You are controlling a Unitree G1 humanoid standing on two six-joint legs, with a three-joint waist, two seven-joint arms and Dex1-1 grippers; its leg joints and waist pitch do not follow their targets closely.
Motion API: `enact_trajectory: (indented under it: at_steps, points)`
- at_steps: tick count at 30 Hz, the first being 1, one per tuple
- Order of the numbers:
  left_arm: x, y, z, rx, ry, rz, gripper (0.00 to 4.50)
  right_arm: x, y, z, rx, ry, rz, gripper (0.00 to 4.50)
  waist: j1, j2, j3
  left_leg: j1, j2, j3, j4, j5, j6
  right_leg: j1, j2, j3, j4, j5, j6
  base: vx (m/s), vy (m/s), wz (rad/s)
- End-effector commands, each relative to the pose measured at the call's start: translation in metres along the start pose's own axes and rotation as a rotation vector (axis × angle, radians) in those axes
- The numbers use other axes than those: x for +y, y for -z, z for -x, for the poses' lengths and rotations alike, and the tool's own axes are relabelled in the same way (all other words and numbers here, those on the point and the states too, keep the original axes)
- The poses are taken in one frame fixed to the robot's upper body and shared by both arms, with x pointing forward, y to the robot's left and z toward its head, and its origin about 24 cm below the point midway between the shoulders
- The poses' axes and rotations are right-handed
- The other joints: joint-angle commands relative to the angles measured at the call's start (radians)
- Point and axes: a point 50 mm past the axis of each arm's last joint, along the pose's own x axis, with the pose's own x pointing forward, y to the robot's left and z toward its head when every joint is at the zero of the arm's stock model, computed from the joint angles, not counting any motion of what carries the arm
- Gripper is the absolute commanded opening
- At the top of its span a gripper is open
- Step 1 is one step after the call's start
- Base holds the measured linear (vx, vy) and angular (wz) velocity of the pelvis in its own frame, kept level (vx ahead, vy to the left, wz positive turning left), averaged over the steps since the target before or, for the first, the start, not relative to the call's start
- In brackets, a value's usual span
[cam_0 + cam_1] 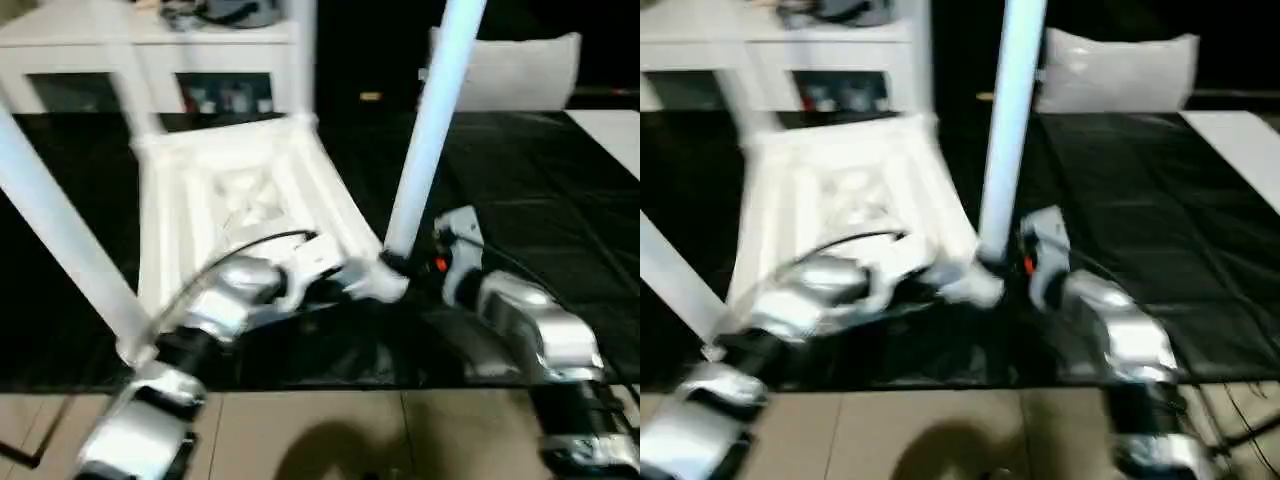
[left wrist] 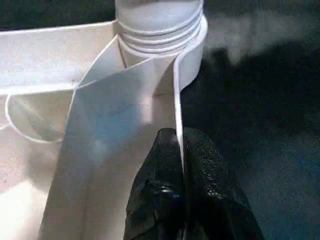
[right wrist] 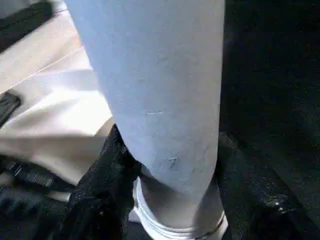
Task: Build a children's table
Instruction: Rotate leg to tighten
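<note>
The children's table (image 1: 240, 190) lies upside down on a black mat, ribbed underside up, with its white legs pointing upward. My left gripper (image 2: 180, 137) is shut on the thin rim wall of the top, right beside the near corner socket (image 2: 165, 35). In that socket stands one leg (image 1: 430, 120), screwed in with its thread rings showing. My right gripper (image 1: 400, 262) is at the foot of this leg, a black finger (image 3: 107, 175) on either side, closed against it. Another leg (image 1: 60, 230) rises at the left, and a third leg (image 1: 130, 90) at the back.
A white cabinet (image 1: 150, 50) with glass doors stands behind the table. A white cushion-like bag (image 1: 510, 70) lies at the back right and a white panel (image 1: 615, 130) at the right edge. The black mat (image 1: 540, 180) ends at beige floor tiles (image 1: 300, 430) near me.
</note>
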Motion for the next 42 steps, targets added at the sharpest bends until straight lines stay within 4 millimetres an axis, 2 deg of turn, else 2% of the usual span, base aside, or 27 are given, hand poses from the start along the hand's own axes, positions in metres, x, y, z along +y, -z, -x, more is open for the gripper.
enact_trajectory:
  at_steps: [1, 2, 3, 4, 6, 7, 9, 11, 12, 14, 17, 18, 21, 22, 23, 25, 27, 29, 30, 31, 32, 33, 34, 36, 42]
  points:
    - [-0.018, -0.028, -0.019, -0.095, 0.095, -0.047, 0.0, 0.006, -0.001, -0.011, -0.007, 0.043, -0.015, 2.01, 0.009, -0.013, -0.064, -0.014, 0.033, -0.021, -0.065, -0.148, 0.076, 0.063, -0.067, 0.046, -0.106, -0.47, -0.025, 0.0, 0.0, 0.0]
    - [-0.017, -0.03, -0.021, -0.092, 0.076, -0.06, 0.0, 0.008, -0.001, -0.011, -0.034, 0.015, 0.013, 2.01, 0.01, -0.011, -0.067, -0.013, 0.035, -0.018, -0.063, -0.13, 0.094, 0.061, -0.067, 0.052, -0.1, -0.419, -0.051, 0.0, 0.0, 0.0]
    - [-0.017, -0.03, -0.021, -0.091, 0.074, -0.064, 0.0, 0.008, -0.001, -0.01, -0.037, 0.005, 0.011, 2.35, 0.01, -0.011, -0.067, -0.013, 0.035, -0.018, -0.063, -0.13, 0.094, 0.061, -0.067, 0.052, -0.1, -0.419, -0.051, 0.0, 0.0, 0.0]
    - [-0.016, -0.03, -0.021, -0.085, 0.064, -0.074, 0.0, 0.01, -0.001, -0.009, -0.045, -0.025, 0.001, 2.68, 0.013, -0.011, -0.069, -0.017, 0.036, -0.019, -0.063, -0.106, 0.109, 0.066, -0.069, 0.055, -0.091, -0.373, -0.071, 0.0, 0.0, 0.0]
    - [-0.013, -0.026, -0.017, -0.069, 0.059, -0.092, 0.0, 0.012, -0.002, -0.003, -0.064, -0.079, 0.001, 2.71, 0.02, -0.007, -0.073, -0.02, 0.041, -0.02, -0.063, -0.065, 0.133, 0.071, -0.07, 0.059, -0.077, -0.285, -0.101, 0.0, 0.0, 0.0]
    - [-0.012, -0.024, -0.015, -0.064, 0.059, -0.097, 0.0, 0.011, -0.002, -0.001, -0.065, -0.091, 0.01, 2.81, 0.024, -0.009, -0.073, -0.019, 0.044, -0.019, -0.062, -0.051, 0.147, 0.07, -0.069, 0.062, -0.072, -0.245, -0.12, 0.0, 0.0, 0.0]
    - [-0.01, -0.02, -0.012, -0.051, 0.057, -0.104, 0.0, 0.009, -0.001, 0.002, -0.064, -0.101, 0.022, 3.15, 0.032, -0.009, -0.072, -0.016, 0.045, -0.017, -0.061, -0.036, 0.159, 0.07, -0.071, 0.064, -0.067, -0.216, -0.139, 0.0, 0.0, 0.0]
    - [-0.009, -0.016, -0.008, -0.046, 0.072, -0.128, 0.0, 0.006, -0.001, 0.008, -0.059, -0.132, 0.043, 3.18, 0.039, -0.007, -0.07, -0.014, 0.046, -0.016, -0.063, -0.057, 0.159, 0.07, -0.072, 0.063, -0.072, -0.252, -0.134, 0.0, 0.0, 0.0]
    - [-0.009, -0.015, -0.007, -0.045, 0.078, -0.133, 0.0, 0.005, -0.001, 0.01, -0.057, -0.145, 0.053, 3.28, 0.04, -0.007, -0.069, -0.014, 0.046, -0.015, -0.063, -0.063, 0.155, 0.07, -0.072, 0.063, -0.073, -0.263, -0.132, 0.0, 0.0, 0.0]
    - [-0.005, -0.006, 0.001, -0.025, 0.114, -0.154, 0.0, -0.008, -0.002, 0.025, -0.039, -0.236, 0.128, 3.53, 0.051, -0.008, -0.068, -0.009, 0.049, -0.015, -0.065, -0.08, 0.14, 0.069, -0.071, 0.064, -0.077, -0.296, -0.12, 0.0, 0.0, 0.0]
    - [-0.006, -0.002, 0.006, -0.012, 0.152, -0.182, 0.0, -0.012, -0.003, 0.033, -0.024, -0.283, 0.146, 3.73, 0.058, -0.008, -0.066, -0.008, 0.051, -0.015, -0.067, -0.102, 0.136, 0.068, -0.073, 0.065, -0.076, -0.31, -0.119, 0.0, 0.0, 0.0]
    - [-0.006, 0.0, 0.008, -0.005, 0.169, -0.191, 0.0, -0.014, -0.003, 0.036, -0.012, -0.302, 0.155, 3.92, 0.06, -0.009, -0.067, -0.008, 0.05, -0.015, -0.067, -0.102, 0.135, 0.068, -0.073, 0.066, -0.076, -0.309, -0.118, 0.0, 0.0, 0.0]
    - [-0.007, 0.004, 0.015, 0.013, 0.253, -0.245, 0.0, -0.019, -0.004, 0.045, 0.037, -0.37, 0.189, 4.05, 0.071, -0.009, -0.068, -0.007, 0.052, -0.016, -0.066, -0.086, 0.139, 0.069, -0.073, 0.067, -0.072, -0.285, -0.127, 0.0, 0.0, 0.0]
    - [-0.008, 0.008, 0.019, 0.031, 0.298, -0.268, 0.0, -0.021, -0.004, 0.048, 0.058, -0.397, 0.22, 4.16, 0.074, -0.015, -0.069, -0.009, 0.054, -0.015, -0.066, -0.076, 0.142, 0.07, -0.074, 0.069, -0.067, -0.27, -0.128, 0.0, 0.0, 0.0]
    - [-0.009, 0.009, 0.021, 0.038, 0.322, -0.285, 0.0, -0.022, -0.004, 0.049, 0.069, -0.406, 0.234, 4.27, 0.079, -0.011, -0.069, -0.006, 0.056, -0.014, -0.066, -0.07, 0.141, 0.067, -0.075, 0.07, -0.065, -0.261, -0.134, 0.0, 0.0, 0.0]
    - [-0.009, 0.01, 0.023, 0.046, 0.348, -0.303, 0.0, -0.024, -0.003, 0.05, 0.084, -0.415, 0.247, 4.38, 0.082, -0.011, -0.069, -0.007, 0.057, -0.014, -0.066, -0.073, 0.139, 0.067, -0.076, 0.069, -0.064, -0.262, -0.137, 0.0, 0.0, 0.0]
    - [-0.011, 0.012, 0.026, 0.059, 0.395, -0.33, 0.0, -0.023, -0.001, 0.052, 0.115, -0.466, 0.268, 4.38, 0.084, -0.01, -0.068, -0.006, 0.058, -0.013, -0.067, -0.076, 0.132, 0.066, -0.076, 0.069, -0.065, -0.268, -0.139, 0.0, 0.0, 0.0]
    - [-0.012, 0.014, 0.032, 0.081, 0.466, -0.362, 0.0, -0.018, 0.003, 0.058, 0.166, -0.589, 0.293, 4.38, 0.095, -0.009, -0.069, -0.006, 0.061, -0.012, -0.066, -0.081, 0.136, 0.067, -0.077, 0.071, -0.062, -0.26, -0.14, 0.0, 0.0, 0.0]
    - [-0.012, 0.014, 0.033, 0.081, 0.472, -0.365, 0.0, -0.018, 0.003, 0.058, 0.17, -0.6, 0.294, 4.21, 0.095, -0.009, -0.069, -0.006, 0.061, -0.012, -0.066, -0.081, 0.136, 0.067, -0.077, 0.071, -0.062, -0.26, -0.14, 0.0, 0.0, 0.0]
    - [-0.012, 0.014, 0.035, 0.084, 0.493, -0.377, 0.0, -0.016, 0.004, 0.059, 0.183, -0.631, 0.289, 4.11, 0.1, -0.02, -0.07, -0.003, 0.062, -0.01, -0.066, -0.079, 0.138, 0.064, -0.076, 0.072, -0.061, -0.253, -0.144, 0.0, 0.0, 0.0]
    - [-0.013, 0.014, 0.036, 0.086, 0.511, -0.386, 0.0, -0.014, 0.005, 0.06, 0.19, -0.651, 0.282, 4.04, 0.106, -0.015, -0.069, -0.004, 0.062, -0.011, -0.067, -0.074, 0.138, 0.064, -0.078, 0.072, -0.058, -0.254, -0.148, 0.0, 0.0, 0.0]
    - [-0.014, 0.014, 0.037, 0.087, 0.531, -0.394, 0.0, -0.013, 0.006, 0.061, 0.193, -0.673, 0.274, 4.0, 0.109, -0.015, -0.07, -0.004, 0.062, -0.011, -0.066, -0.071, 0.136, 0.065, -0.079, 0.072, -0.06, -0.264, -0.142, 0.0, 0.0, 0.0]
    - [-0.014, 0.014, 0.038, 0.086, 0.545, -0.4, 0.0, -0.012, 0.006, 0.061, 0.194, -0.691, 0.263, 3.91, 0.108, -0.02, -0.069, -0.005, 0.062, -0.011, -0.067, -0.072, 0.135, 0.065, -0.078, 0.071, -0.06, -0.269, -0.14, 0.0, 0.0, 0.0]
    - [-0.016, 0.013, 0.039, 0.078, 0.564, -0.405, 0.0, -0.009, 0.007, 0.061, 0.196, -0.722, 0.251, 3.67, 0.111, -0.017, -0.069, -0.004, 0.063, -0.011, -0.068, -0.072, 0.131, 0.065, -0.079, 0.071, -0.061, -0.283, -0.137, 0.0, 0.0, 0.0]
    - [-0.02, 0.009, 0.038, 0.053, 0.603, -0.414, 0.0, -0.003, 0.012, 0.057, 0.185, -0.764, 0.225, 3.23, 0.113, -0.018, -0.069, -0.005, 0.061, -0.011, -0.068, -0.068, 0.119, 0.064, -0.079, 0.071, -0.061, -0.289, -0.13, 0.0, 0.0, 0.0]
